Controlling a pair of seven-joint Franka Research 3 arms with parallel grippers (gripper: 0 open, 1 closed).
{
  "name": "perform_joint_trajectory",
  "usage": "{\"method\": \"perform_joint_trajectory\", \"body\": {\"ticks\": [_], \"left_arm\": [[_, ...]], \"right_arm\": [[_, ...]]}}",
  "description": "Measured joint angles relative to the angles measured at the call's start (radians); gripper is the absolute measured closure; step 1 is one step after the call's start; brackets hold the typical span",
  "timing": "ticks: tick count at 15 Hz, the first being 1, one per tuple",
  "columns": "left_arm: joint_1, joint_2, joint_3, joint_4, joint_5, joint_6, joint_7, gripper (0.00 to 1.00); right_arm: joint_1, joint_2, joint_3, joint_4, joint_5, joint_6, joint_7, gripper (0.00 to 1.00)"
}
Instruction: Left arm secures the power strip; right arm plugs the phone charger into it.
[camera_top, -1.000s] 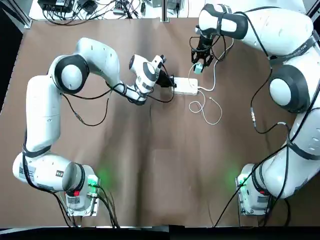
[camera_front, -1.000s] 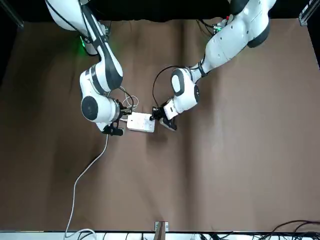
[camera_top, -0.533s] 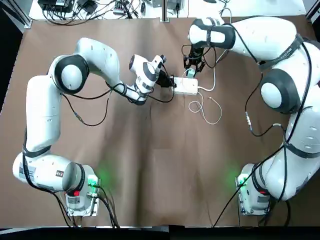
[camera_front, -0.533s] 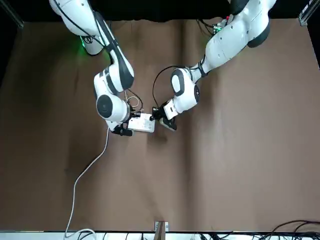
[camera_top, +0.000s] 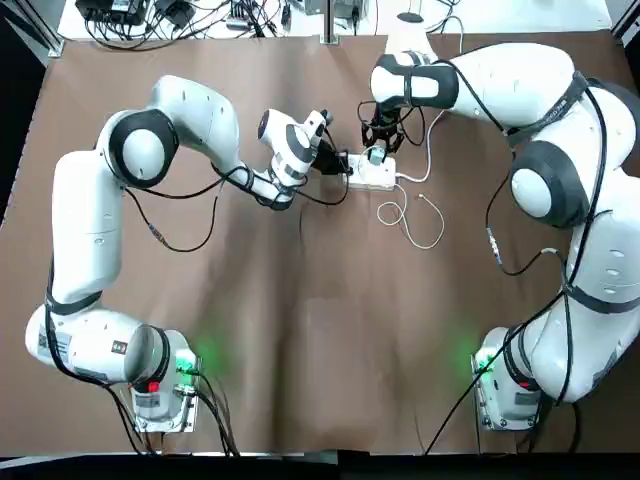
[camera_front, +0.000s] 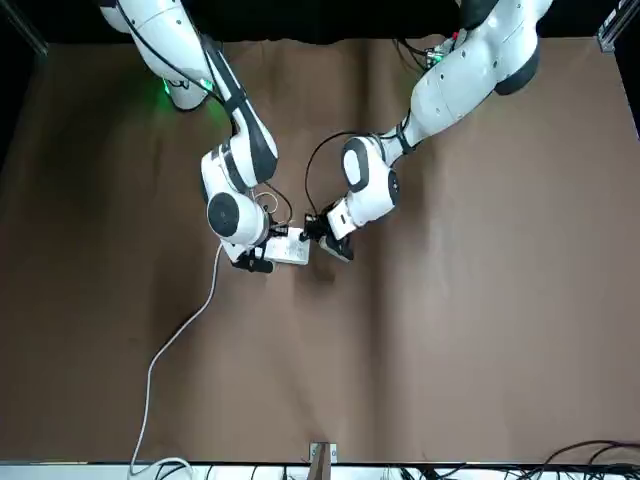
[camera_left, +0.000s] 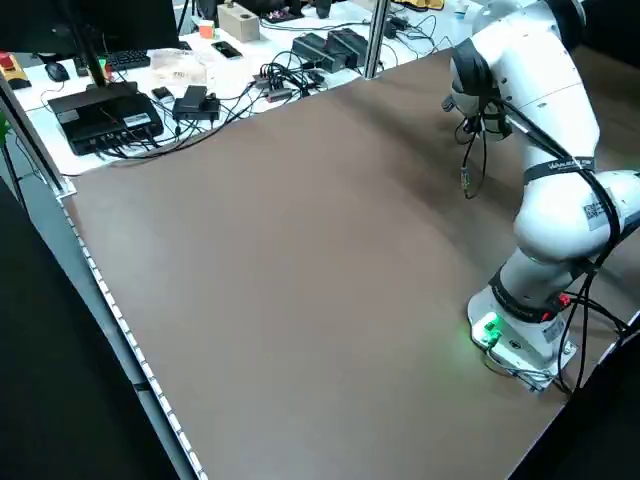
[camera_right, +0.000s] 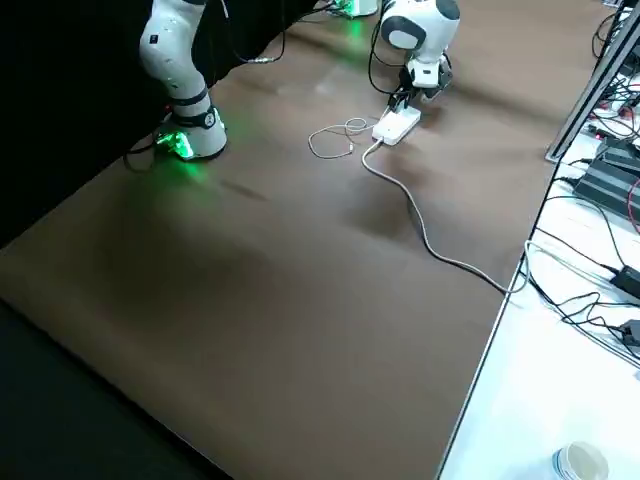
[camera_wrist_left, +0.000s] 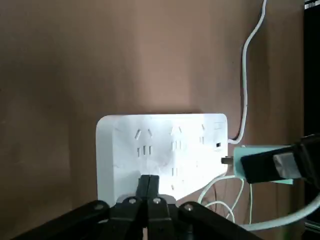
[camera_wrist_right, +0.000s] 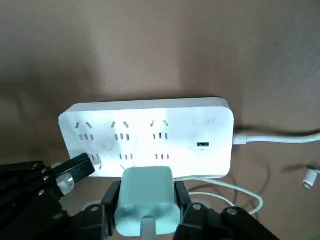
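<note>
Right pincer (camera_wrist_right: 147, 200) held the phone charger (camera_wrist_right: 148, 197) over the power strip (camera_wrist_right: 150, 137).
Its fingers were parted by the plug's width; the left pincer (camera_wrist_left: 152, 187), closed, stood at the strip's opposite end on the bench (camera_top: 330, 350).

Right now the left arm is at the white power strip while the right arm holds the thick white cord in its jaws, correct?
Not quite: the right arm holds the teal phone charger, not the thick white cord, as the right wrist view shows. The left arm is indeed at the white power strip.
</note>
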Motion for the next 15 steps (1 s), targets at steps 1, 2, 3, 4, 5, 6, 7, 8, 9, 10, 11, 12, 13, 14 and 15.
{"method": "perform_joint_trajectory", "body": {"ticks": [1,2,3,4,5,6,7,8,9,10,11,12,13,14,15], "left_arm": [[0.000,0.000,0.000,0.000,0.000,0.000,0.000,0.99],[0.000,0.000,0.000,0.000,0.000,0.000,0.000,0.99],[0.000,0.000,0.000,0.000,0.000,0.000,0.000,0.99],[0.000,0.000,0.000,0.000,0.000,0.000,0.000,0.99],[0.000,0.000,0.000,0.000,0.000,0.000,0.000,0.99],[0.000,0.000,0.000,0.000,0.000,0.000,0.000,0.99],[0.000,0.000,0.000,0.000,0.000,0.000,0.000,0.99],[0.000,0.000,0.000,0.000,0.000,0.000,0.000,0.99],[0.000,0.000,0.000,0.000,0.000,0.000,0.000,0.99],[0.000,0.000,0.000,0.000,0.000,0.000,0.000,0.99],[0.000,0.000,0.000,0.000,0.000,0.000,0.000,0.99],[0.000,0.000,0.000,0.000,0.000,0.000,0.000,0.99],[0.000,0.000,0.000,0.000,0.000,0.000,0.000,0.99],[0.000,0.000,0.000,0.000,0.000,0.000,0.000,0.99],[0.000,0.000,0.000,0.000,0.000,0.000,0.000,0.99]], "right_arm": [[0.001,0.005,0.000,0.000,0.000,0.004,0.000,0.52],[0.002,0.010,0.000,0.000,0.000,0.005,0.000,0.52],[0.003,0.013,0.000,-0.001,0.000,0.006,0.001,0.52],[0.003,0.015,0.000,-0.001,0.000,0.006,0.002,0.52],[0.004,0.015,-0.001,-0.001,-0.001,0.006,0.002,0.52],[0.004,0.015,-0.001,-0.002,-0.003,0.006,0.002,0.52],[0.004,0.015,-0.002,-0.002,-0.004,0.006,0.002,0.52],[0.004,0.015,-0.003,-0.002,-0.005,0.006,0.002,0.52],[0.004,0.016,-0.004,-0.003,-0.007,0.006,0.002,0.52],[0.004,0.018,-0.005,-0.004,-0.008,0.006,0.003,0.52],[0.004,0.022,-0.006,-0.005,-0.010,0.006,0.005,0.52],[0.004,0.026,-0.007,-0.006,-0.013,0.006,0.007,0.52],[0.004,0.031,-0.009,-0.006,-0.018,0.007,0.010,0.52],[0.004,0.035,-0.009,-0.006,-0.022,0.007,0.012,0.52],[0.004,0.038,-0.009,-0.006,-0.024,0.008,0.013,0.52]]}}
